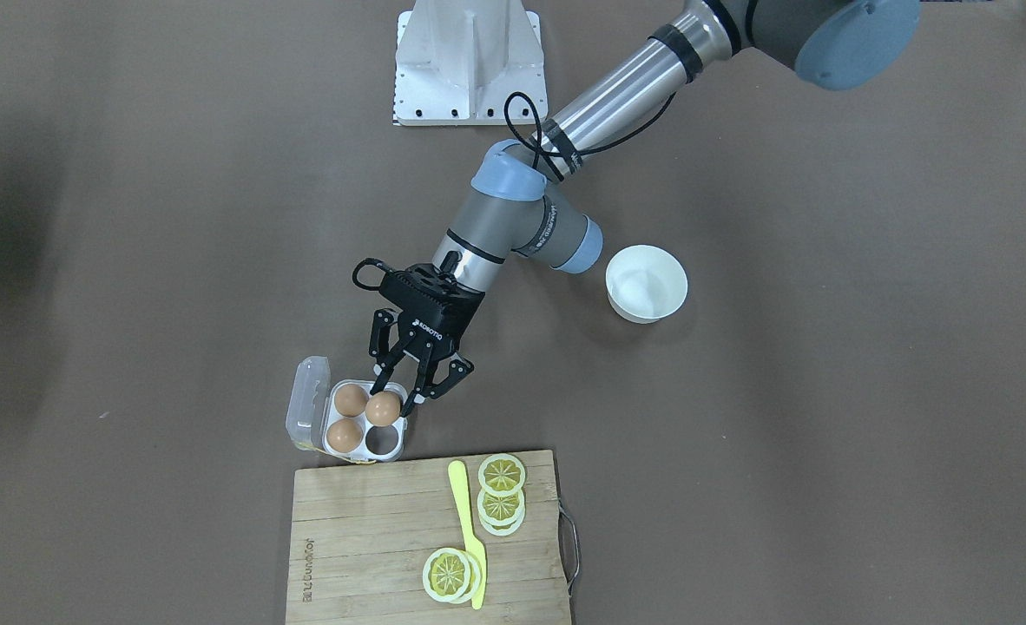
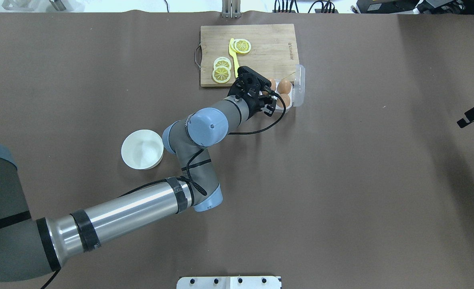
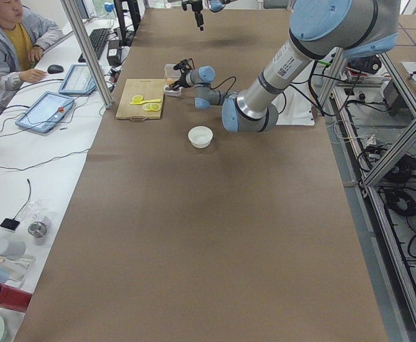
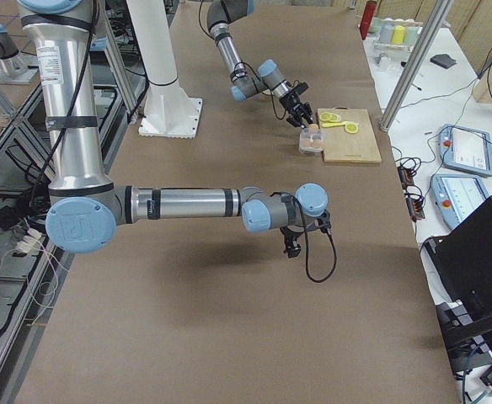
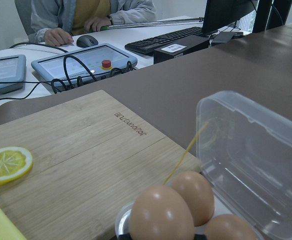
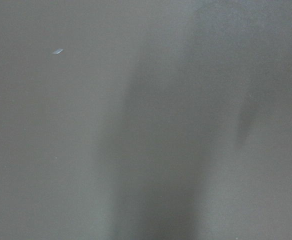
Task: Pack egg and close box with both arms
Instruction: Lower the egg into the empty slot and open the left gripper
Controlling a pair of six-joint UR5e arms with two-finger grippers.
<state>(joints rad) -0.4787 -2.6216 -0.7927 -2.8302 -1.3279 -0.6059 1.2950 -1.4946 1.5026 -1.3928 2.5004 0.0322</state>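
— What is being seen of the surface?
— The table is being shown under a matte brown covering, with a white desk alongside.
— And the box?
— The white plastic box, its clear lid standing open, is holding two brown eggs. The smooth egg is being gripped by the left claw at a third cell. The right claw is open.

Brown egg up front, two others behind, open-lidded box, wooden board, lemon slice

Upright lid along one box side, cutting board just beside another; left claw above cells
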